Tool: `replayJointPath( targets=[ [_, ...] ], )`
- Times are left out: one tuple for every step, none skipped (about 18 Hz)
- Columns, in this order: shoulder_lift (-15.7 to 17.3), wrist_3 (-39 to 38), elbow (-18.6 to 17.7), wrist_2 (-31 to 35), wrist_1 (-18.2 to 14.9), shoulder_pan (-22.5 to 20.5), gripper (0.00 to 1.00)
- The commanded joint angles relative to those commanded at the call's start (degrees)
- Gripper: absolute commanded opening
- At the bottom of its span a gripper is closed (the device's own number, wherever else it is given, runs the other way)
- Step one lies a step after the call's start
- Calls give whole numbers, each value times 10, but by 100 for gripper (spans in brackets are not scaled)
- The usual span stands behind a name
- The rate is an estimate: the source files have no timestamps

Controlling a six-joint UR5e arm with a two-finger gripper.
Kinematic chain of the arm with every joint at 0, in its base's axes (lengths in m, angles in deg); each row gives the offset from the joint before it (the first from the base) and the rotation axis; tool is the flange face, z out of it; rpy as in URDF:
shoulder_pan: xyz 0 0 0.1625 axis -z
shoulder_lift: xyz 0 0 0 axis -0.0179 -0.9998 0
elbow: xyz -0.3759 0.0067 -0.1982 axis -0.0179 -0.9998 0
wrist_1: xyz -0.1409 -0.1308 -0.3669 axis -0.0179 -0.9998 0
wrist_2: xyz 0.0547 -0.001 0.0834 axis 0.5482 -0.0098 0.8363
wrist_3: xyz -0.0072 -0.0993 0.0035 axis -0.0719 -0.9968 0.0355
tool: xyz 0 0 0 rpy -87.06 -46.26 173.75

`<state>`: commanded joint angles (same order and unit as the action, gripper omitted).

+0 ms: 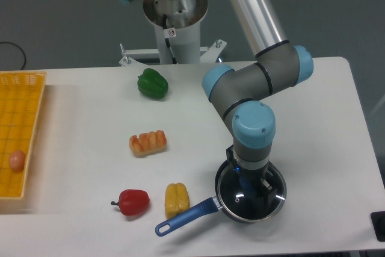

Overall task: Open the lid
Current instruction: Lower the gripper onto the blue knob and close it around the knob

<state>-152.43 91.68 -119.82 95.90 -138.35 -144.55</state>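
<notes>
Lid [231,195] sits on the dark saucepan [224,213] at front-right of the table [325,124], pan's blue handle [183,218] pointing toward front-left, just beside the yellow pepper [177,199]. Gripper [251,186] is directly over lid centre, wrist vertical; arm body blocks our view of the fingers and of the knob, so we cannot tell whether jaws are spread or closed on anything. Handling notes, our judgement: glass disc w/ thin metal rim, so rigid, moderately heavy for its size, smooth and slippery on the flat, and breakable if dropped or knocked against pan edge. Flat face and rim give no purchase for a two-finger grip; the centre knob is the only sensible hold. We expect a pinch across the knob, centred, firm enough that the disc does not swing or tilt once clear. Lift should go straight up first; a sideways pull risks dragging the light pan along w/ it. Other items, i.e. red pepper [133,201], green pepper [152,83], pastry-like piece [147,142], yellow basket [18,130] w/ an egg [17,160], lie well apart from the pan except the yellow pepper.
</notes>
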Motion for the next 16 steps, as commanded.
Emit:
replayJointPath(
  targets=[
    [0,1,0,0,0,0,77],
    [1,1,0,0,0,1,77],
    [2,1,0,0,0,1,77],
    [3,1,1,0,0,0,77],
    [5,1,1,0,0,0,77],
    [6,1,1,0,0,0,77],
    [8,1,1,0,0,0,77],
    [8,1,1,0,0,0,77],
    [10,1,1,0,0,0,77],
    [11,1,1,0,0,0,77],
    [12,1,1,0,0,0,76],
    [12,1,1,0,0,0,74],
    [13,1,1,0,0,0,74],
    [13,1,1,0,-1,0,74],
    [13,1,1,0,-1,0,74],
    [12,1,1,0,0,0,73]
  ],
)
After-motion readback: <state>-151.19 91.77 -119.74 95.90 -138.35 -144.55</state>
